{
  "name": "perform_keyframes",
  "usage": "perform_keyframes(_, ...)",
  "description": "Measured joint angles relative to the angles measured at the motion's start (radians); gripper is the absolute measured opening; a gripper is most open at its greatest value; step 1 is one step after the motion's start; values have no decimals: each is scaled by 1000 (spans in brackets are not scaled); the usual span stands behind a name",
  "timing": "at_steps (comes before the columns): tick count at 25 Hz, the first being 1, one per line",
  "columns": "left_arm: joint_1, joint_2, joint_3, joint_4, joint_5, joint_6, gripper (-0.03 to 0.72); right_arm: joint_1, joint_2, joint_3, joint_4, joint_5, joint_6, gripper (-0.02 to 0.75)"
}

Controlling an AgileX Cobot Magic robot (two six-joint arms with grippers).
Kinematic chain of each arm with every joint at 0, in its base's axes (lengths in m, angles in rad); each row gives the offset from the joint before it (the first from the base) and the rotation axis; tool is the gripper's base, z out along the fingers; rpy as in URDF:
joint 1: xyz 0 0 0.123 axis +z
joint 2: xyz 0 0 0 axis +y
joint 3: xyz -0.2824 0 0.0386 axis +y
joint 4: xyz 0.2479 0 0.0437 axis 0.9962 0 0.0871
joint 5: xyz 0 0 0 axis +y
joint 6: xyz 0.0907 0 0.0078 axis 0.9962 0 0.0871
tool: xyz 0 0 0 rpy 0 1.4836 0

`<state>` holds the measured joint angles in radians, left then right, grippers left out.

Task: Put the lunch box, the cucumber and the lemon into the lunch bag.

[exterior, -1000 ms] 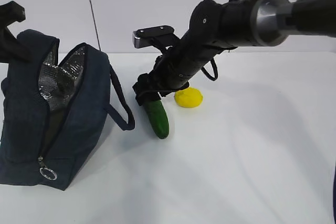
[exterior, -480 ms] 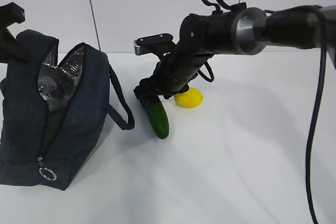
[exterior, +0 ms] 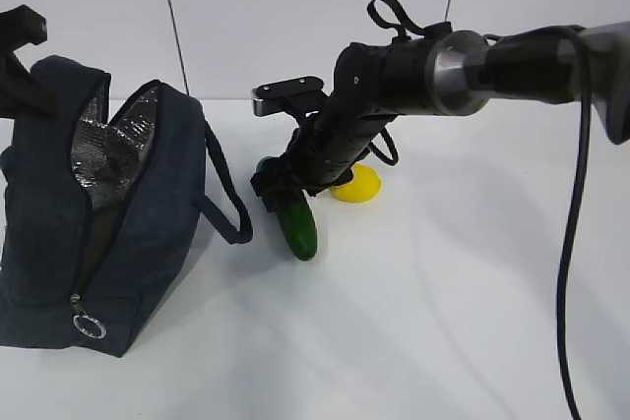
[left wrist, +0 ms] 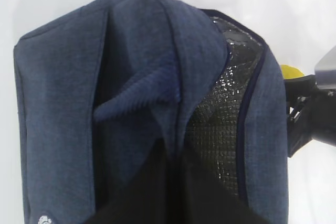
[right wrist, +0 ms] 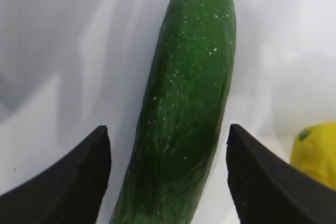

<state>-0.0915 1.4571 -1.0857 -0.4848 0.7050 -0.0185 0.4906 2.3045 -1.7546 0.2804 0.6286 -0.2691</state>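
Step in hand: the right hand (right wrist: 168, 177) is standing wide open astride the cucumber (right wrist: 184, 108), a finger on either side and a gap showing on both; nothing is being gripped yet. By my judgement this is the set-up for picking the cucumber.

Left hand: it is pinched shut at the top of the lunch bag (exterior: 98, 213), and in the left wrist view it appears to be bunching the navy fabric to keep the mouth gaping; the fingertips themselves are not showing clearly.

Cucumber: it is lying on the white bench (exterior: 443, 322) toward the middle, one end pointing at the near edge, just beside the bag's loop handle (exterior: 224, 194).

Lemon (exterior: 356, 184): it is sitting on the bench just right of the cucumber, partly hidden by the right arm, its yellow edge showing in the right wrist view.

Lunch bag: it is standing at the bench's left side, unzipped, silver lining (exterior: 110, 150) facing up and right, ring pull (exterior: 89, 325) hanging at the near bottom corner.

Lunch box: it is not showing in any view; whether it is already inside the bag I cannot tell.

Next move calls for: closing squarely on the cucumber's middle, lifting it clear of the handle, and tilting it so it is entering the narrow mouth end first.

Writing: none readable; a small round emblem on the bag in the left wrist view is too blurred to read.
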Motion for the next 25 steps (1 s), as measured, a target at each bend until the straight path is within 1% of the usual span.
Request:
perform_keyframes(11,0,0,0,2,0,1,-6,0,19,0,9,-5,0,524)
perform_keyframes(22,0,0,0,2,0,1,-6,20,46,-6,9,-26,17,524)
perform_keyframes(25,0,0,0,2,2,2,-6,20,53,-8,7,-27,26,499)
